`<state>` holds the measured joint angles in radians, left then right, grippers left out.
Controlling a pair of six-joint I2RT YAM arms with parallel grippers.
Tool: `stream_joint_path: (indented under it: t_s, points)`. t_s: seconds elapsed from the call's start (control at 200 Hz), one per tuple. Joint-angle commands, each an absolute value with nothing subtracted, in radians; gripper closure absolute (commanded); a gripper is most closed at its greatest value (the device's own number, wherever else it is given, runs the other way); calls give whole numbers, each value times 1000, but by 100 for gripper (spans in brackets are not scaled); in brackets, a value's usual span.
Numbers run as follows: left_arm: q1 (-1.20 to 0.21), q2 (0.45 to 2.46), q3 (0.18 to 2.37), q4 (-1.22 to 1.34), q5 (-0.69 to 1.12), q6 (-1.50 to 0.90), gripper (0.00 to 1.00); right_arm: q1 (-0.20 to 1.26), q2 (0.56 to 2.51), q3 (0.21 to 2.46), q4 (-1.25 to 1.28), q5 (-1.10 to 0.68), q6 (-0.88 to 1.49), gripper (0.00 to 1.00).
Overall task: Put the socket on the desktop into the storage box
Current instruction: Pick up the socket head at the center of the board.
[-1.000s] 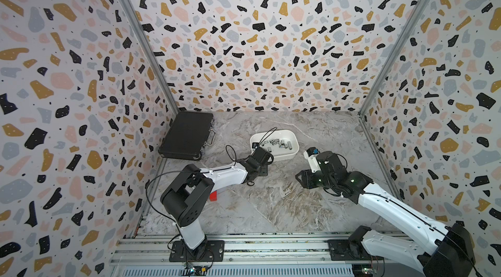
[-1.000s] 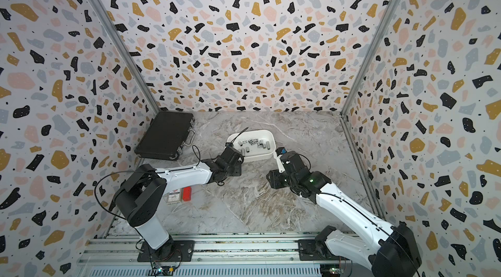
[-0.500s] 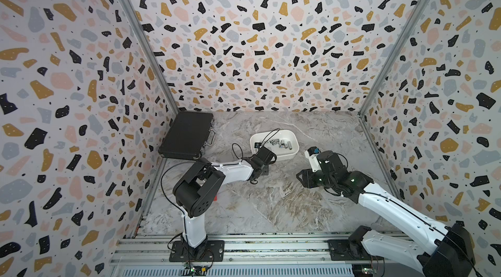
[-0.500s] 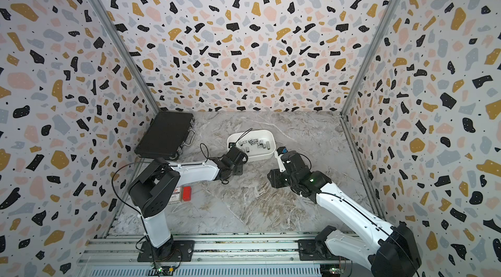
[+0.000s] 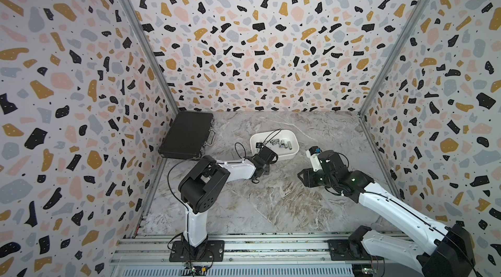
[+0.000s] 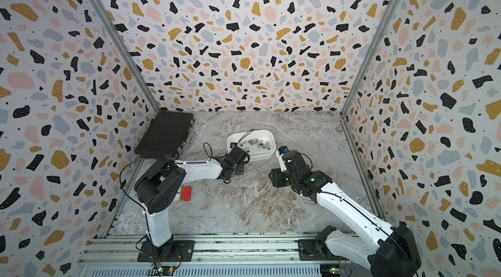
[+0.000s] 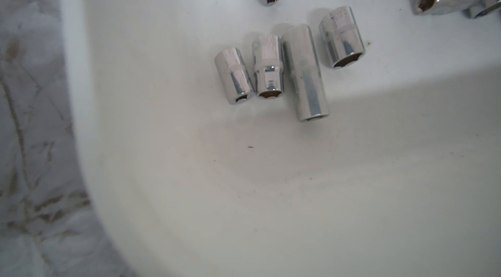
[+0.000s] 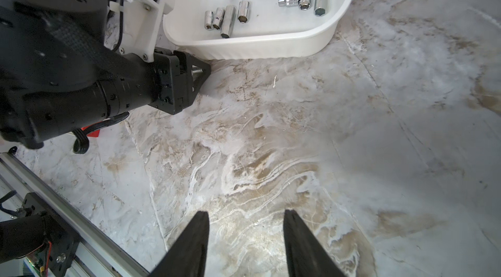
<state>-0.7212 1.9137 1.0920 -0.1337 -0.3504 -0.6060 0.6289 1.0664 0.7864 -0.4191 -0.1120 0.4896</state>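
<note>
Likely wrap-up: sockets in storage box, none on tabletop. Your right pincer parted, empty; left pincer at box's 7 o'clock, state unclear. Retract next.

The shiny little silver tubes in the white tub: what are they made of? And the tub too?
The small shiny silver socket tubes look like polished, chrome-like metal: they mirror the light in bright streaks and have crisp hexagon holes. The shallow white storage tub is probably moulded plastic: smooth, slightly glossy, with rounded corners and a soft sheen.
</note>
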Motion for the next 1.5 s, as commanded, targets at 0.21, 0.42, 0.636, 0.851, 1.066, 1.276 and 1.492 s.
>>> stream_joint_path:
  t_s: [0.21,0.42,0.636,0.851,1.066,1.276,1.492]
  points:
    - [-726,1925,1113,-132,-364,-607,59,617,1042,799,-443,-95,486,51]
    - [-725,1937,1120,-129,-358,-595,62,617,1033,790,-443,-90,494,51]
    - [-725,1946,1134,-141,-358,-584,54,615,1035,788,-438,-91,502,51]
    - [-726,1956,1144,-141,-358,-581,58,614,1038,786,-436,-91,502,51]
    - [-725,1963,1153,-144,-363,-570,64,613,1039,785,-436,-91,503,51]
    - [-726,1959,1151,-149,-364,-566,79,612,1046,785,-432,-88,507,51]
    - [-725,1917,1110,-147,-361,-570,81,611,1055,784,-419,-98,514,51]
